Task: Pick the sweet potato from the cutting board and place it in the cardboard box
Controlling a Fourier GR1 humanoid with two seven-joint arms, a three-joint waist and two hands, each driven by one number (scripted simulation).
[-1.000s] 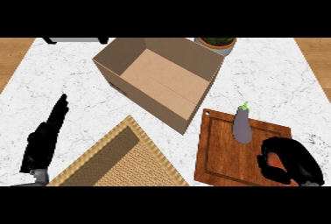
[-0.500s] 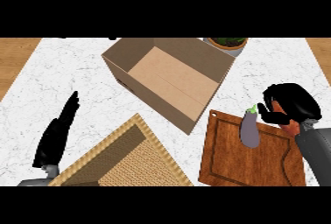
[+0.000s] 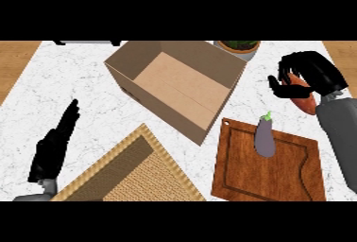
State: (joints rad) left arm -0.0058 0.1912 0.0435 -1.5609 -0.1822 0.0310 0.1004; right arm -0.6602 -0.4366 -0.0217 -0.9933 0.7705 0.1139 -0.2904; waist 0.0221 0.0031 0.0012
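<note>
One orange, tapered sweet potato [image 3: 301, 94] is seen held in the robot's black right hand [image 3: 307, 75], whose fingers are curled round its upper part so that only the lower, pointed end shows beneath them. Hand and vegetable are placed over the white marbled counter [image 3: 83, 80], just beyond the upper right corner of the reddish-brown wooden cutting board [image 3: 268, 175] and to the right of the open brown cardboard box [image 3: 178, 85]. The sweet potato is off the board and outside the box, with a strip of bare counter lying between it and the box's right wall. A purple aubergine with a green stalk [image 3: 264, 134] is left lying on the board's upper part, below and to the left of the hand, apart from it. The robot's left hand [image 3: 52, 146] is shown at the lower left, resting with fingers straight and holding nothing. A woven straw-coloured tray [image 3: 129, 172] is set between that hand and the board, its upper corner close to the box's near corner. A pale pot with green leaves [image 3: 238, 47] stands at the box's far right corner, near the counter's back edge. Wooden floor [image 3: 15, 61] is seen past both side edges of the counter. No writing or label can be read on the box or elsewhere.
</note>
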